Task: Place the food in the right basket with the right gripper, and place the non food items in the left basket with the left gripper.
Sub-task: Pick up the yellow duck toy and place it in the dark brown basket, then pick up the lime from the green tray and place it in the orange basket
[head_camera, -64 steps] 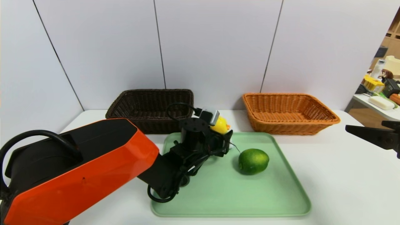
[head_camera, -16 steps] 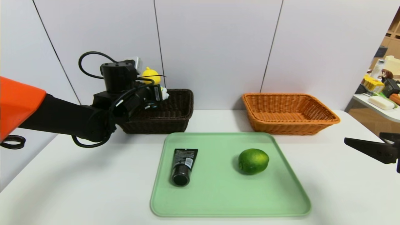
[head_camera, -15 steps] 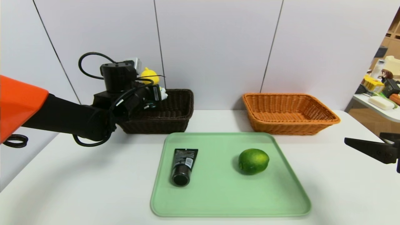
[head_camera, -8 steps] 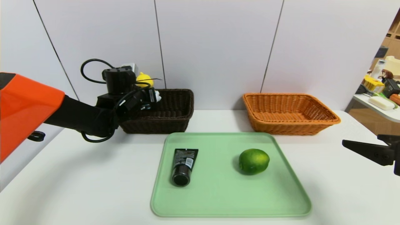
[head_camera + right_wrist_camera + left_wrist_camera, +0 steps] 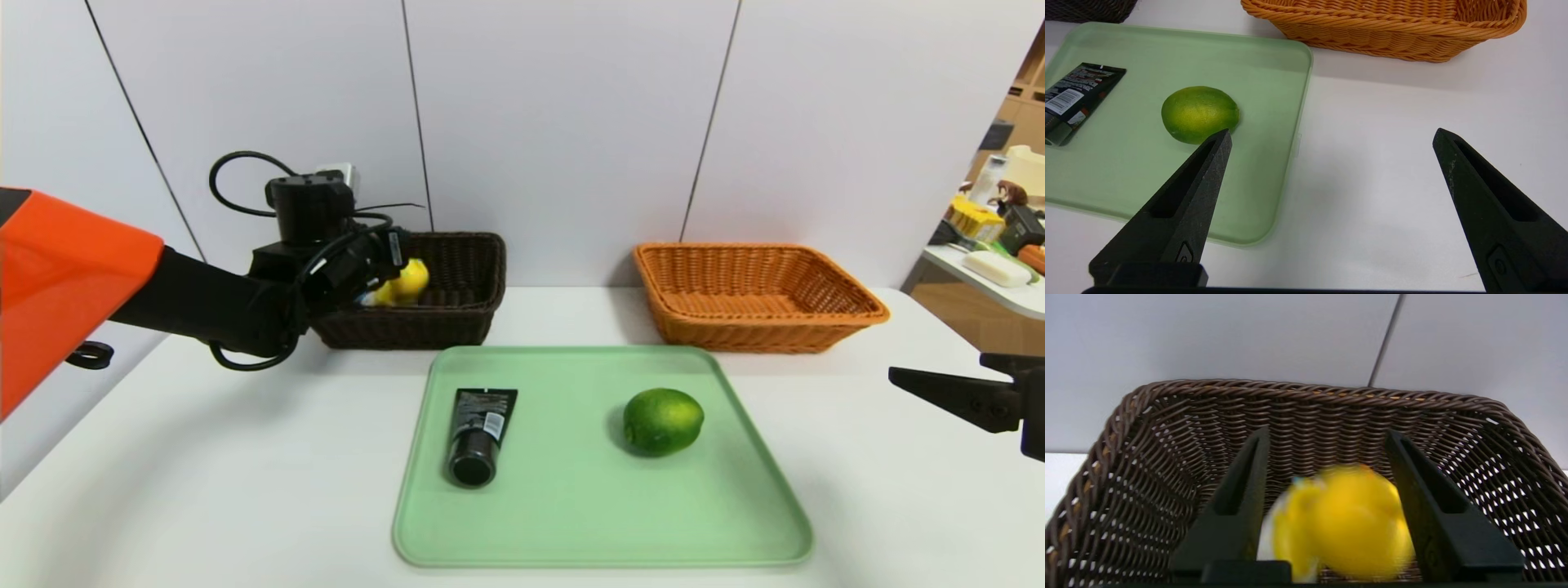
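Our left end effector hangs over the dark brown basket with its fingers spread apart. The yellow duck toy shows blurred between them in the left wrist view and touches neither finger that we can see. In the head view the duck sits low inside the basket walls, so we judge it released and dropping in or just landed.

That makes one of three sortings as good as done. Two are left. The black squeeze tube lies on the green tray and belongs in the dark basket, by the left arm. The lime lies on the same tray, well apart from the tube, and belongs in the orange basket, which holds nothing we can see.

Our right end effector is parked above the desk beside the tray, fingers wide open and holding nothing.

Counting: two baskets, one tray, one duck toy, one tube, one lime, two arms.
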Available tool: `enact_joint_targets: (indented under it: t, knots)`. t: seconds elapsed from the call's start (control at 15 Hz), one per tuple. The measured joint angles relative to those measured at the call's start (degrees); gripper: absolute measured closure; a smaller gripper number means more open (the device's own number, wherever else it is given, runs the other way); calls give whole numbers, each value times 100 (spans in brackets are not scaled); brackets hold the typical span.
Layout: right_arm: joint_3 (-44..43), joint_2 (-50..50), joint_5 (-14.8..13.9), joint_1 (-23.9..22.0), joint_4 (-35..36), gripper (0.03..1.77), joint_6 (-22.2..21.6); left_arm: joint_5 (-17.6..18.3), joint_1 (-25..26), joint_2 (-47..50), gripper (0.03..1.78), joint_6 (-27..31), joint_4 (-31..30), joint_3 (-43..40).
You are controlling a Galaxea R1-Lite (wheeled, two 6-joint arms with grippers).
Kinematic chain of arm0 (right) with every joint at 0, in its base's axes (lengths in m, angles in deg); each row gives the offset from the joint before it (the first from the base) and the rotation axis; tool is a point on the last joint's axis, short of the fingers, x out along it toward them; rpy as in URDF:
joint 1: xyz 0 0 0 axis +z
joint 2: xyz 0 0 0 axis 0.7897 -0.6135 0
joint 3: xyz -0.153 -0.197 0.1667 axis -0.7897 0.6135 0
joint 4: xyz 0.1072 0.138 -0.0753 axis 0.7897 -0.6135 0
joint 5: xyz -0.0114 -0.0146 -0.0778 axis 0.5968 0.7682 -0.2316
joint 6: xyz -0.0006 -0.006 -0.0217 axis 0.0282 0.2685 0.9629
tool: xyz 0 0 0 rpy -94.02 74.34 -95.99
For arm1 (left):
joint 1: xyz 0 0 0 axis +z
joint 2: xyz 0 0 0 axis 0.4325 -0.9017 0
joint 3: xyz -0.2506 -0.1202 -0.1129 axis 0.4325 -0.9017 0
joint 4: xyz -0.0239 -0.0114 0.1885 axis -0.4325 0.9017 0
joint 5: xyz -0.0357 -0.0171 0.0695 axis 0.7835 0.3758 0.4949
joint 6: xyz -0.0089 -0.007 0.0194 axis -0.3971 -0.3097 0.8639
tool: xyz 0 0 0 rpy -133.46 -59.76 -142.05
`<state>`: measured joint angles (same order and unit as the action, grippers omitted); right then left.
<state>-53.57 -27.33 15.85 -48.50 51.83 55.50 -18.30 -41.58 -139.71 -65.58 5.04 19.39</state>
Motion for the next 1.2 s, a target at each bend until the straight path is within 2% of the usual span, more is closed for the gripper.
enact_joint_targets:
  t: [0.2,0.33,0.93,1.2]
  knots:
    - [6,2,0,0,2,10,0,6,-30,113,53,-5,213,2]
    - [6,9,2,0,-2,10,2,17,-68,308,43,4,610,0]
    - [-11,57,20,0,-13,10,7,32,-691,1746,21,61,3402,372]
    - [-46,91,-5,0,-105,10,7,37,-842,2133,17,96,4156,377]
